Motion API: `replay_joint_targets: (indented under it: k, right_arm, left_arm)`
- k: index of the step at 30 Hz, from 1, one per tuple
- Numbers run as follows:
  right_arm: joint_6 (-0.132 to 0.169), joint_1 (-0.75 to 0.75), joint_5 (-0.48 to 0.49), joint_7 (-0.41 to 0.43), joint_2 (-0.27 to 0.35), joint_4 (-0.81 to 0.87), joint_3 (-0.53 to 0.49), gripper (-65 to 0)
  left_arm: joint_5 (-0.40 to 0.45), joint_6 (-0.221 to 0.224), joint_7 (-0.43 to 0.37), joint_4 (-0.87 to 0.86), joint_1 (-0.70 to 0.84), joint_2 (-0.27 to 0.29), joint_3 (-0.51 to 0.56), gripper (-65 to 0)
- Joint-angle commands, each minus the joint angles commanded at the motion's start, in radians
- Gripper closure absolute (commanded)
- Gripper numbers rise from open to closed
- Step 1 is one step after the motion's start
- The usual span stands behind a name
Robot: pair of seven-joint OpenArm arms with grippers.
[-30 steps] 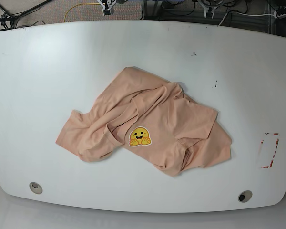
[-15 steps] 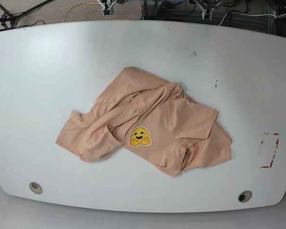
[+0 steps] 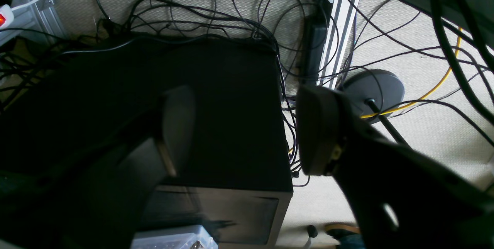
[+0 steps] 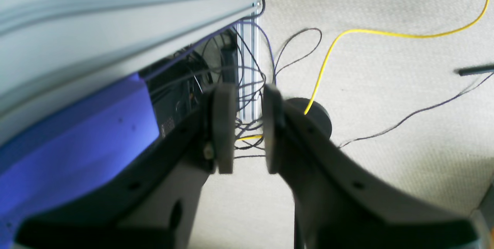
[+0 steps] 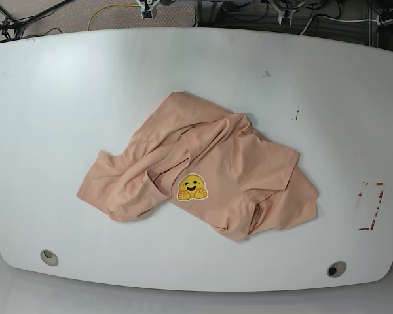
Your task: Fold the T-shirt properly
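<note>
Currently the T-shirt is lying crumpled mid-table, its long axis running from lower left to lower right in the base view, emoji print facing up. Both arms are hanging beyond the table's far edge, well apart from the shirt. The left gripper is gaping wide and empty; the right gripper is showing a narrow gap, holding nothing. Neither arm looks clearly nearer.
</note>
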Motion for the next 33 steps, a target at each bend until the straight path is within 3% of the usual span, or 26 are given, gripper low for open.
replay_joint_targets:
  k: [14, 20, 22, 33]
  right_arm:
    - [0.002, -0.025, -0.003, -0.003, -0.009, 0.025, 0.004, -11.2]
    - [0.003, -0.067, -0.009, -0.004, -0.023, 0.084, 0.004, -11.2]
    - [0.002, -0.138, -0.007, -0.007, -0.030, 0.146, 0.000, -11.1]
    - [0.005, -0.298, -0.005, -0.013, -0.053, 0.356, 0.002, -11.3]
  left_arm:
    - [-0.001, -0.023, -0.006, 0.037, 0.045, 0.003, -0.010, -38.5]
    - [0.000, -0.048, -0.010, 0.169, 0.131, 0.004, -0.011, -38.6]
    - [-0.005, -0.075, -0.015, 0.299, 0.208, 0.007, -0.011, -39.3]
    - [-0.005, -0.169, -0.031, 0.453, 0.330, 0.009, -0.034, -40.2]
